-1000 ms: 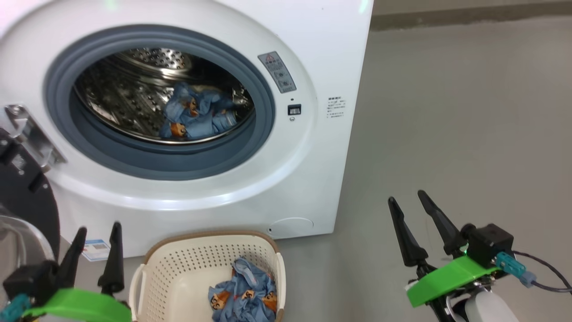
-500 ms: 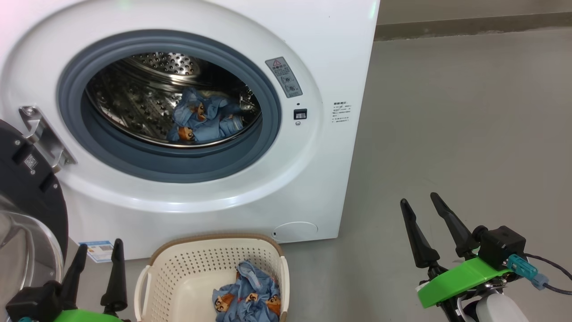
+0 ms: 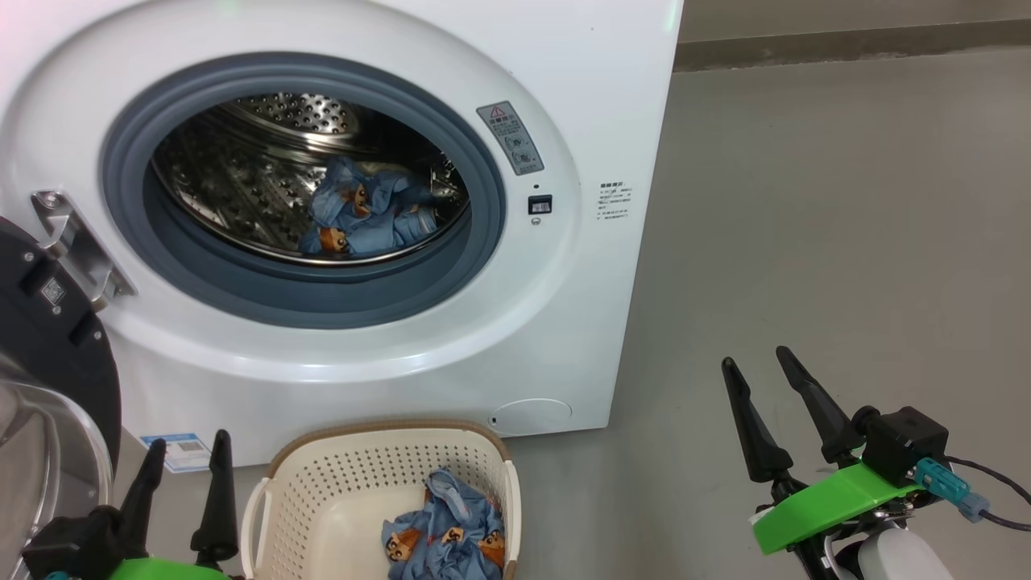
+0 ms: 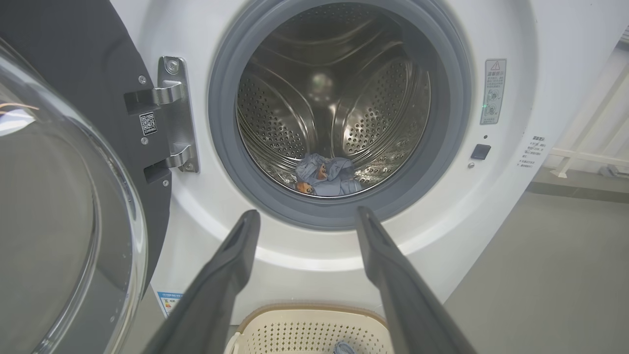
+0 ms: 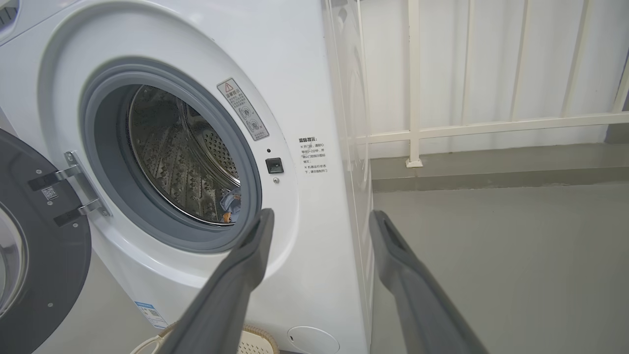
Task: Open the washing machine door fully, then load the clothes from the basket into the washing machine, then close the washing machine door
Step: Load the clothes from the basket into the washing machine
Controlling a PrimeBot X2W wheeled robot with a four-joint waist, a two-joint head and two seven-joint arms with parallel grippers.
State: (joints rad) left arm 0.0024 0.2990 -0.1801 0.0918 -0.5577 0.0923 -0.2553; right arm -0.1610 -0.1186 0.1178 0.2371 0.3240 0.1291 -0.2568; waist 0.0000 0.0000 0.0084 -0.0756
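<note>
White washing machine (image 3: 580, 105), its door (image 3: 56, 354) swung open at the left, blue clothes (image 3: 366, 217) in the drum (image 3: 233, 177), more in the basket (image 3: 338, 475) on the near floor (image 3: 805, 201), left gripper (image 3: 189, 439) and right gripper (image 3: 755, 356) both spread, empty.

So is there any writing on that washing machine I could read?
Grey sticker by the opening: red warning triangle, text too small.
Printed block on the washing machine front: Chinese characters, too small.
QR label on the washing machine door: digits blurred.
Blue label low down: blurred.
</note>
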